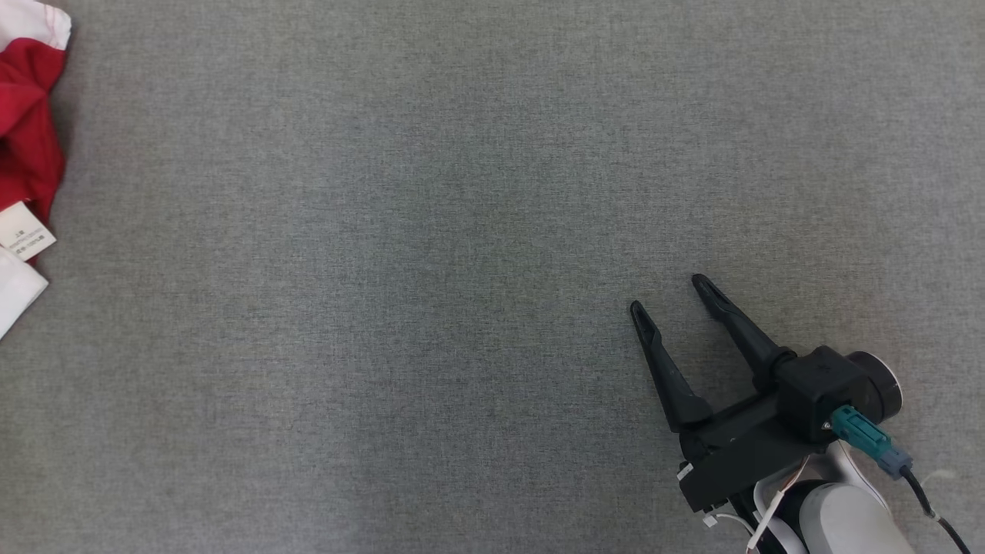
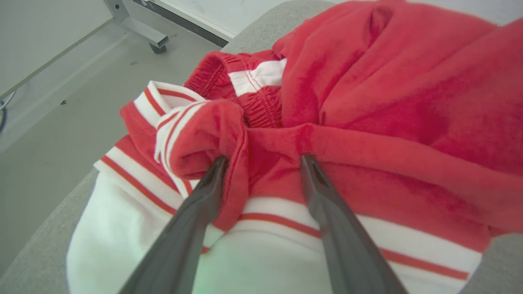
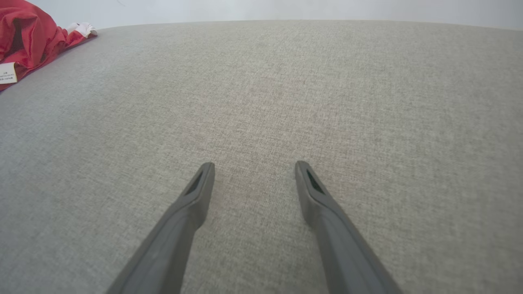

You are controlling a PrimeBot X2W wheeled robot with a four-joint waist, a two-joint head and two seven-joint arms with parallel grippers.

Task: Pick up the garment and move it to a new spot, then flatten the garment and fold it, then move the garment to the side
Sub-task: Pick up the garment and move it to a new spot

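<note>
White care label (image 1: 23,233) on red garment (image 1: 27,115), print too small to read

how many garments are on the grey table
1: a red and white garment bunched at the left edge of the grey table, with the open left tool against it. Folds may hide more.

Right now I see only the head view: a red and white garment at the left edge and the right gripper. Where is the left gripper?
Observer: In the left wrist view the left gripper is at the garment, its fingertips touching the red folds.
Operator: Is it closed on the cloth?
Observer: No, the jaws stand wide open, with one red fold between them.
Operator: Is the garment near the surface's rim?
Observer: Yes, its white part lies by the rim of the grey surface, with floor beyond.
</note>
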